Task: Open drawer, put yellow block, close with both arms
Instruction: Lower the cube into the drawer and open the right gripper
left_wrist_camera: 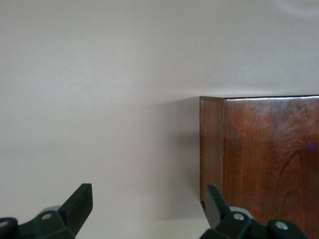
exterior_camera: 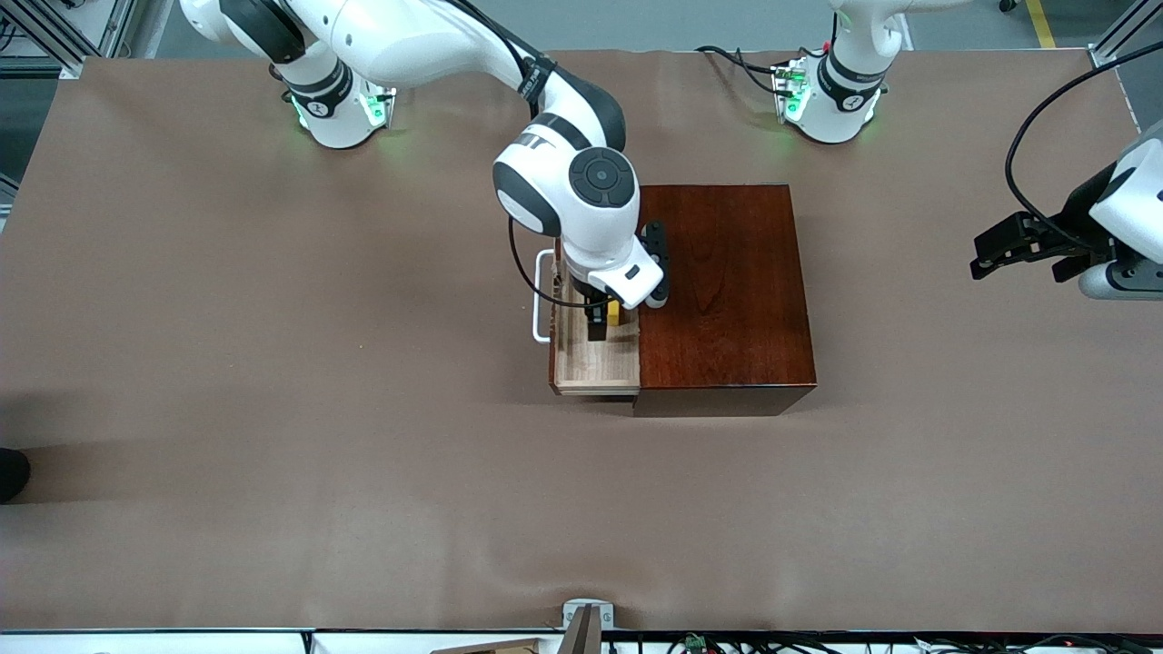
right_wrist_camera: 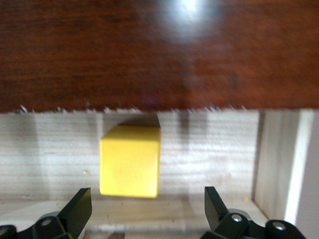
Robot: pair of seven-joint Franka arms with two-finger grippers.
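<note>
The drawer [exterior_camera: 595, 365] stands pulled out of the dark reddish-brown box [exterior_camera: 727, 291], with its white handle [exterior_camera: 542, 300] toward the right arm's end of the table. The yellow block [exterior_camera: 613, 312] rests on the drawer's pale floor, close under the box's edge. My right gripper [exterior_camera: 603, 323] hangs over it inside the drawer. In the right wrist view the yellow block [right_wrist_camera: 130, 160] lies free on the wood, and the right gripper [right_wrist_camera: 148, 209] is open with its fingertips [right_wrist_camera: 82, 205] apart from the block. My left gripper [exterior_camera: 1018, 252] waits open over the table at the left arm's end.
In the left wrist view the box's corner [left_wrist_camera: 259, 159] shows ahead of the open left gripper [left_wrist_camera: 149, 204], above the bare brown table cloth [exterior_camera: 273, 409]. A metal bracket [exterior_camera: 586, 618] sits at the table's edge nearest the front camera.
</note>
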